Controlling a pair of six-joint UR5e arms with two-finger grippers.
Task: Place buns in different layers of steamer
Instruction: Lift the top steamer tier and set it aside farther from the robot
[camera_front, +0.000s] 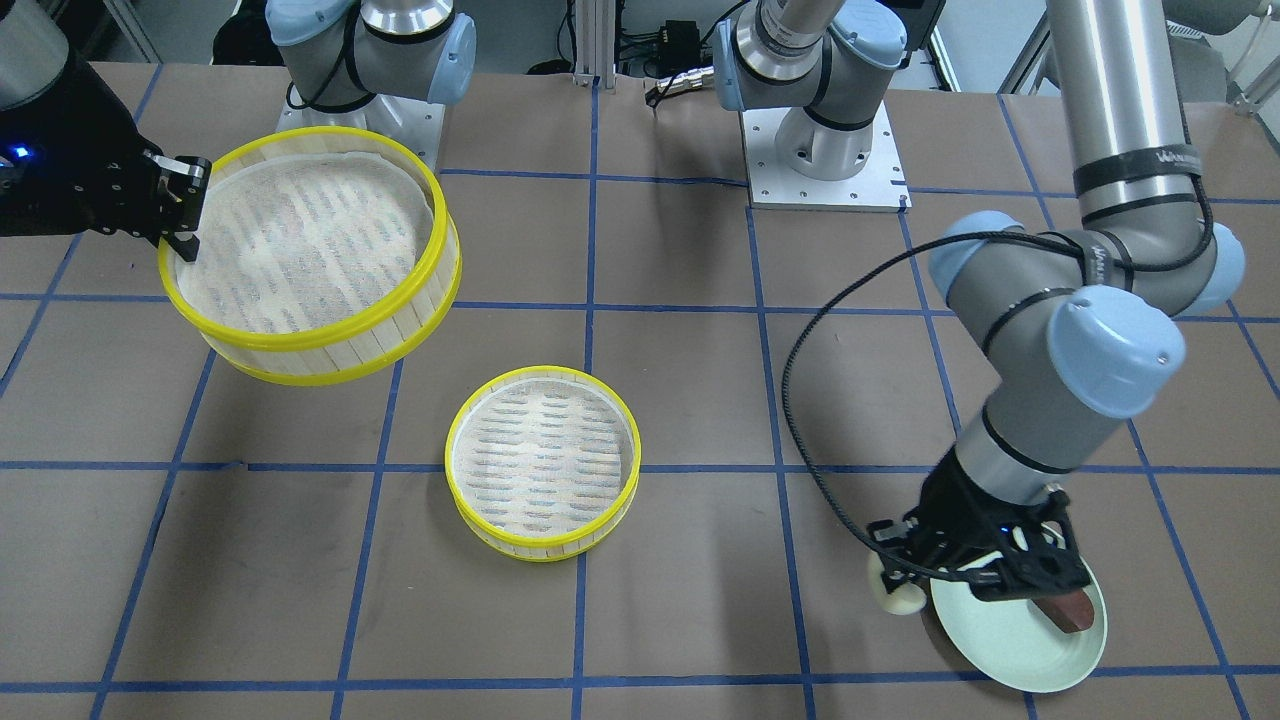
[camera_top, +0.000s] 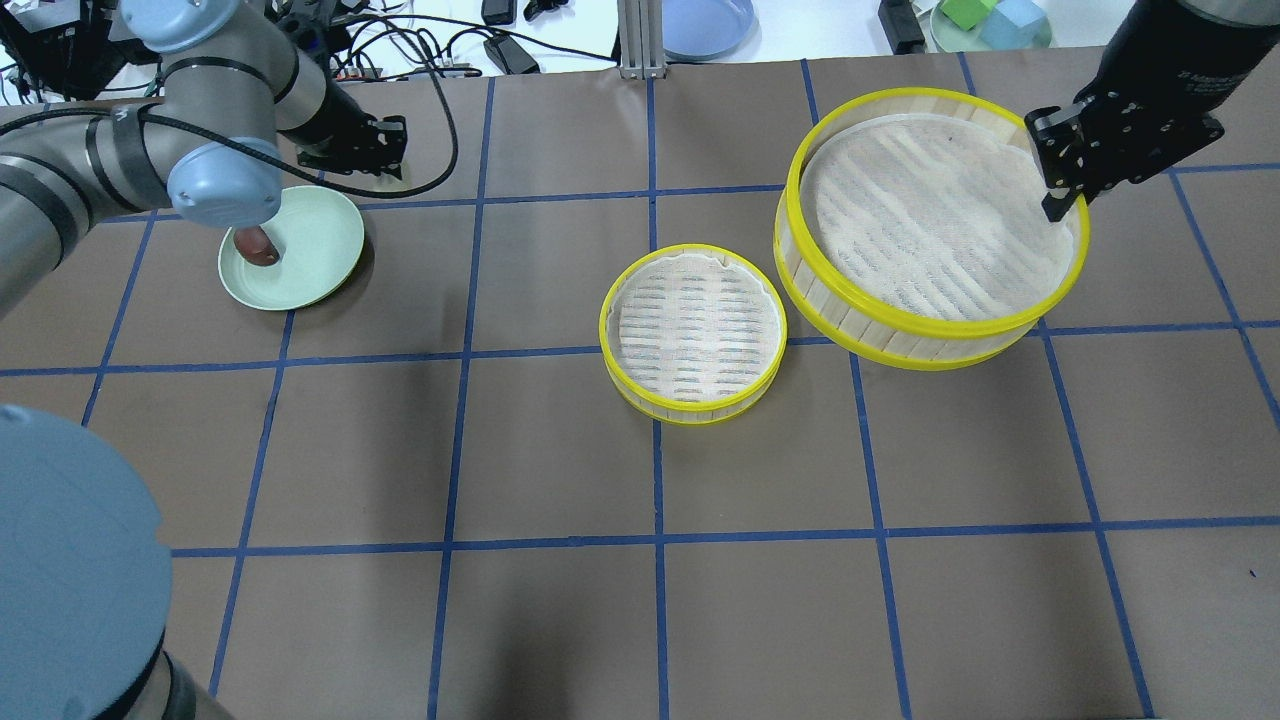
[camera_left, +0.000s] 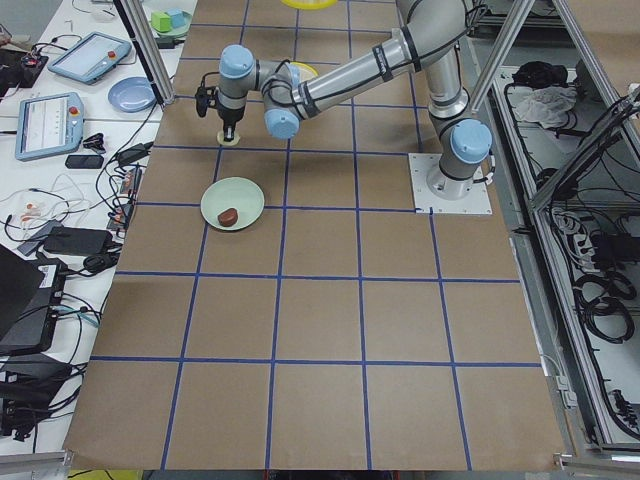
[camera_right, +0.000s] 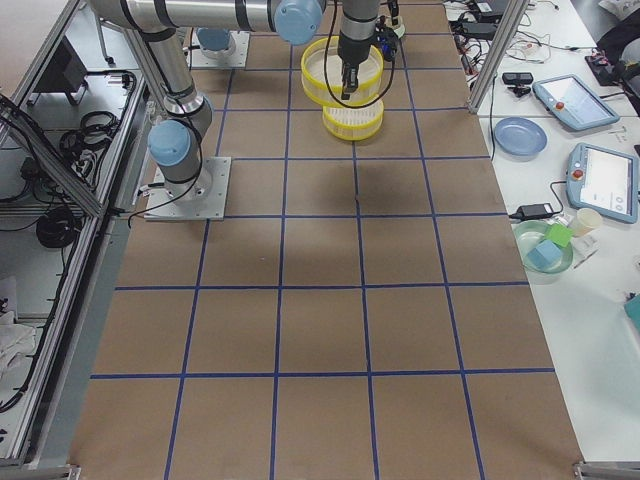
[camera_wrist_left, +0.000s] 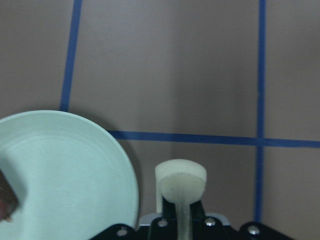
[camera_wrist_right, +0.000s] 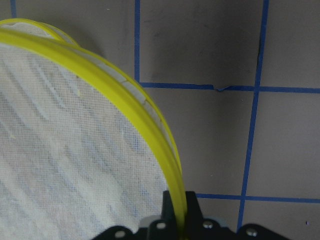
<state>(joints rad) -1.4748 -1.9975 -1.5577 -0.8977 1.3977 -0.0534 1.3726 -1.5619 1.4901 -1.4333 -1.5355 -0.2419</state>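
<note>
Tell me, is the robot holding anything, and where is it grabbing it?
Yes. The right gripper pinches the lifted tray by its yellow rim. The left gripper holds the white bun by its sides.

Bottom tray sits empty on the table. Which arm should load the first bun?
Left. The left gripper holds the white bun near the plate, while the right gripper is clamped on the raised tray rim, so it looks busy.

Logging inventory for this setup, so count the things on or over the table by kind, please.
Steamer trays: 2, the lifted tray and the resting tray
Buns: 2, the cream bun and the brown bun
Green plate: 1
Total: 5
</note>
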